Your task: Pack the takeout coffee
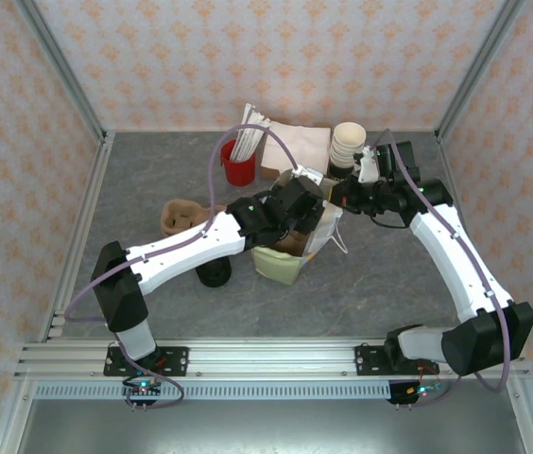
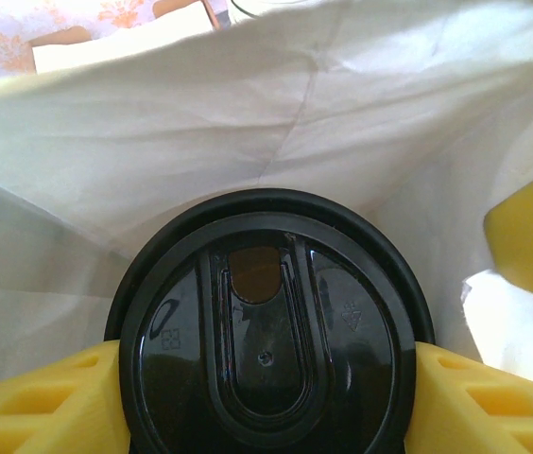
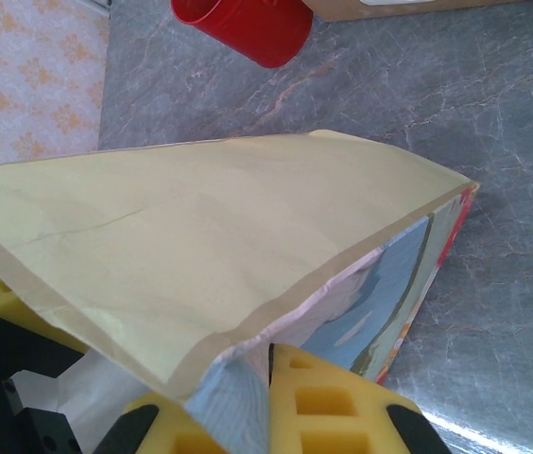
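The left gripper [image 2: 266, 416] is part open around the takeout coffee [image 2: 266, 331], which sits inside the paper bag [image 2: 342, 123]. The right gripper [image 3: 219, 378] pinches the bag's rim at 1 o'clock. A red cup [image 1: 238, 168] stands at 11 o'clock.

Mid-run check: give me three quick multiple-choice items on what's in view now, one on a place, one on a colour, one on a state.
1. Relative to the paper bag, the takeout coffee is: A. beside it; B. behind it; C. inside it.
2. The cup holding sticks at the back is: A. blue; B. red; C. green.
3. The right pincer is: A. shut on the bag's rim; B. wide open, touching nothing; C. holding the coffee.

Answers: C, the left wrist view has the black lid ringed by the bag's white walls, with the left pincer part open around it. B, it is plainly red from above. A, the bag wall runs between its yellow fingers.
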`<state>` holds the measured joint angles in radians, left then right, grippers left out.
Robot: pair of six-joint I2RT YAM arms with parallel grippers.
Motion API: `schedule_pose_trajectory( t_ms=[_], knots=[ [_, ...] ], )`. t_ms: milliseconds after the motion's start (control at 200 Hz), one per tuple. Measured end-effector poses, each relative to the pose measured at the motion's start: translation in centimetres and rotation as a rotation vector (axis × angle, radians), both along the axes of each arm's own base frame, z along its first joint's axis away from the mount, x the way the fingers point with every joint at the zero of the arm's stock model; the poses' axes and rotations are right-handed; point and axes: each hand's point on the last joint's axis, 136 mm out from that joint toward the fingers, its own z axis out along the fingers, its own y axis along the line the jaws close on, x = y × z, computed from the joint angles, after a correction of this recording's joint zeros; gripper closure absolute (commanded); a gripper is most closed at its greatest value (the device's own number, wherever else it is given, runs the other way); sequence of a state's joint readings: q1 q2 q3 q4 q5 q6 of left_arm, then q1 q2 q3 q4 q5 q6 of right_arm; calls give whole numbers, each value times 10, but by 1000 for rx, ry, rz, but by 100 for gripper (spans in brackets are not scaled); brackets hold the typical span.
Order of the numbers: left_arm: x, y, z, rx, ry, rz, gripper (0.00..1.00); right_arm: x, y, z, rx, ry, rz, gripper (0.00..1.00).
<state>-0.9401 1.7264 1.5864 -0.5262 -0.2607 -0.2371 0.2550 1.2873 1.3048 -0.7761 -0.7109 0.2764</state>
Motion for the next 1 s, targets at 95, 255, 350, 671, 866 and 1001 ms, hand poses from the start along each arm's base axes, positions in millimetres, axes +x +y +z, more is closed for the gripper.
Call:
schedule_pose_trajectory(
  t_ms=[95,255,350,671,866,1001],
  knots=[
    [-2,0,-5,5,13,-6,34,0,0,0,4,8,-11,100],
    [-2,2,-13,4,31,2,34,4,0,-3,12,37,-35,100],
    [0,7,-17,3,40,17,34,8,0,-5,14,52,-46,100],
    [3,12,-21,9,48,29,34,13,1,-3,18,64,-59,100],
    [4,13,-20,17,45,36,35,14,1,-2,26,50,-56,100],
    [9,15,-23,33,38,56,35,10,0,0,26,20,-45,100]
  ],
)
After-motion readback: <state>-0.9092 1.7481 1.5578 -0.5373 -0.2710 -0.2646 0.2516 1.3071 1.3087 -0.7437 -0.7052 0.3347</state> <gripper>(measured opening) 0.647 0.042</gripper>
